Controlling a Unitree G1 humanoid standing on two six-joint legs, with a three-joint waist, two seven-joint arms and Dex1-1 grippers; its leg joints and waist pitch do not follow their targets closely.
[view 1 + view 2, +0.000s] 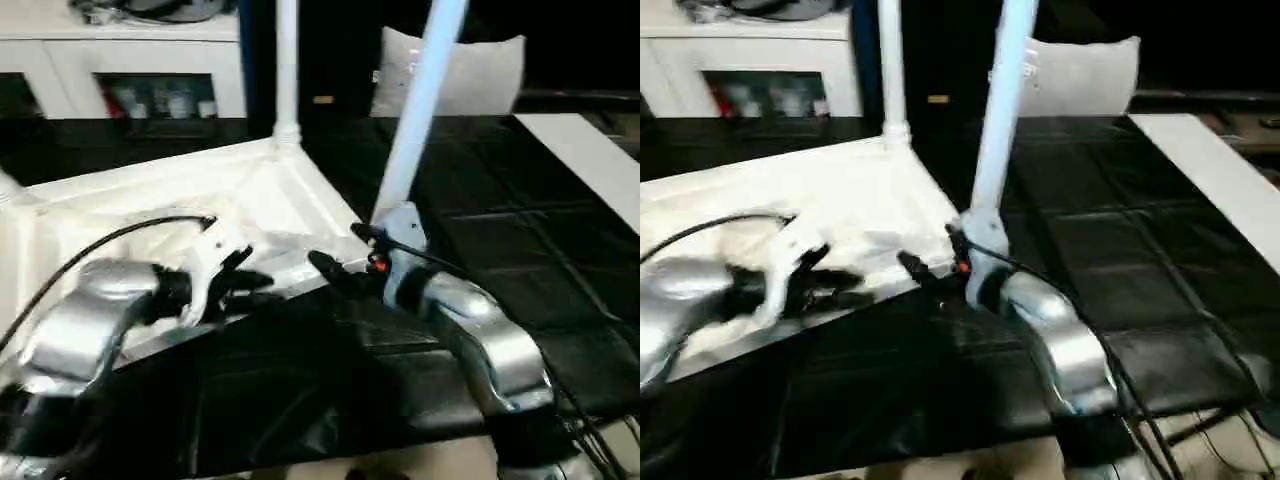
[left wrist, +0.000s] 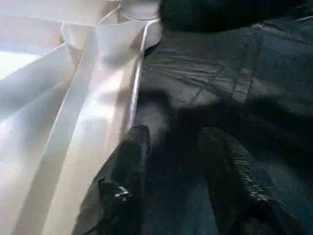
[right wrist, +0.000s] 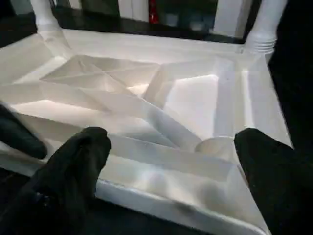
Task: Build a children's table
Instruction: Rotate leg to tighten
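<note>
The children's table [image 1: 250, 200] lies upside down on the dark floor mat [image 1: 520, 250]. Two legs [image 1: 286, 70] are seen upright in corner sockets. Left gripper [image 2: 183, 147] and right gripper [image 3: 171, 161] are held with jaws spread, empty.

1. Black tiled mat [image 1: 480, 240] lies under my work.
2. White cabinet [image 1: 120, 60] stands far left, with items on its open shelf.
3. Pillow-like bag [image 1: 480, 70] sits behind.
4. White board [image 1: 590, 160] lies right.
</note>
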